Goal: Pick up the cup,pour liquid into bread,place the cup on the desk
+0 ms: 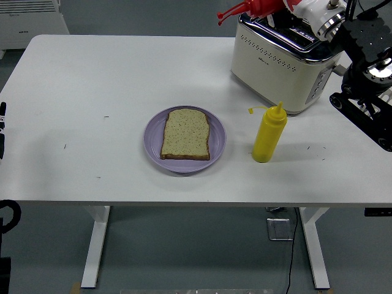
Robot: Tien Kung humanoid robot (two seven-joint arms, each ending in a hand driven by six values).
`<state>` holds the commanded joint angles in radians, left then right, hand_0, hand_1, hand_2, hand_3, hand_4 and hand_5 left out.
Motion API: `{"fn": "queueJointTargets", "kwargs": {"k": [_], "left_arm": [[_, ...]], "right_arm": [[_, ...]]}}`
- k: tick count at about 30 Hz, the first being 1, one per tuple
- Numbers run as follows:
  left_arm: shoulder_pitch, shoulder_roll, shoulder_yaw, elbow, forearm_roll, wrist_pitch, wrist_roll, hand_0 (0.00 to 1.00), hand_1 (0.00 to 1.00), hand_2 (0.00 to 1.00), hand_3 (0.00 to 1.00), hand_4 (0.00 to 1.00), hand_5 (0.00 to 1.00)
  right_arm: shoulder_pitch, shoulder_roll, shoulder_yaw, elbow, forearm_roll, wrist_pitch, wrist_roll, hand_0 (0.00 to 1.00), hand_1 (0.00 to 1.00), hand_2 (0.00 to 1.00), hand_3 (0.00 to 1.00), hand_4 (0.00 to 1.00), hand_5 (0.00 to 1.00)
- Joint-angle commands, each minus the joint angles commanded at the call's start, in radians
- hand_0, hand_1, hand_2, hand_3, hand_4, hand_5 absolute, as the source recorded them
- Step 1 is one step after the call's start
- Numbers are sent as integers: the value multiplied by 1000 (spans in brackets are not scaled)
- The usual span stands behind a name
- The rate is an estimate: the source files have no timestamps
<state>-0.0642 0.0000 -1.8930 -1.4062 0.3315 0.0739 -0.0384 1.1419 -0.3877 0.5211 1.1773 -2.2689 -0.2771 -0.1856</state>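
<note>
A slice of bread (185,134) lies on a purple plate (153,139) at the table's middle. No cup shows; at the picture's top my right hand (283,5) holds a red squeeze bottle (260,7) in the air over the toaster (278,58). The bottle lies nearly level, its red nozzle (226,13) pointing left, well behind and to the right of the bread. Most of the hand is cut off by the top edge. The right arm (366,73) bends in from the right. My left arm (2,131) rests at the left edge.
A yellow squeeze bottle (269,133) with its cap hanging off stands upright just right of the plate, in front of the cream and chrome toaster. The white table's (92,79) near edge runs along the lower third.
</note>
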Motion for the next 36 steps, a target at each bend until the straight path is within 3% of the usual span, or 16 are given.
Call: {"fn": "queueJointTargets", "kwargs": {"k": [2,4,13,23,31,34,36], "left_arm": [[-2,0,1,0,0,0,0,790,757,749,685,563,998],[-3,0,2,0,0,-1,0,790,757,749,685,563,998],[-1,0,-2,1,0,1,0,790,756,749,685,563,998],[-7,0,-2,1,0,-1,0,790,757,750,684,563,998],[-3,0,-7,1,0,0,-1,790,756,749,684,563,998],[-5,0,-4,2,0,0,-1,790,756,749,684,563,998],[-8,0,-5,1,0,-1,-2,790,757,749,685,563,998]], "right_arm": [[10,0,-71,10,0,5,-3,2,2,67,85,832,334],[6,3,-81,16,0,2,-5,2,2,67,85,832,334],[-11,2,67,16,0,0,-29,2,2,66,86,828,346],[1,18,-119,-9,0,-5,-17,2,2,67,86,828,348],[-13,22,78,-3,0,-33,-23,2,2,66,85,825,350],[-17,33,56,-3,0,-35,-20,2,2,66,85,825,350],[-11,40,-14,-8,0,-30,-18,2,2,66,85,822,353]]}}
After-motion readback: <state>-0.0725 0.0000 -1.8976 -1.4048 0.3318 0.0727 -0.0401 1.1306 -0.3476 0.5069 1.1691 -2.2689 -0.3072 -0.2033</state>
